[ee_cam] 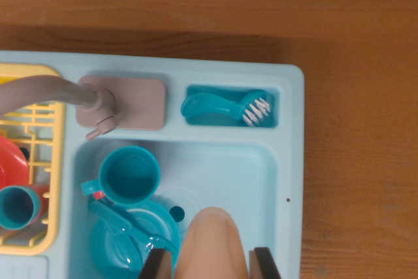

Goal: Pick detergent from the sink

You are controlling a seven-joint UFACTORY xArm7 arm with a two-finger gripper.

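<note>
Nothing in the wrist view could be read: there were no words, numbers, brand marks or signs on anything I could see. The pale blue toy sink (287, 135) carried no lettering on its rim or walls, and the tan bottle (212, 243) at the bottom edge showed only a plain, unmarked surface. The teal cup (129, 174), the brush (225, 108) in its small compartment, the grey tap (98, 99) and the yellow rack (55, 161) were all bare of any print as well. The wooden table (353, 17) showed only its grain.
</note>
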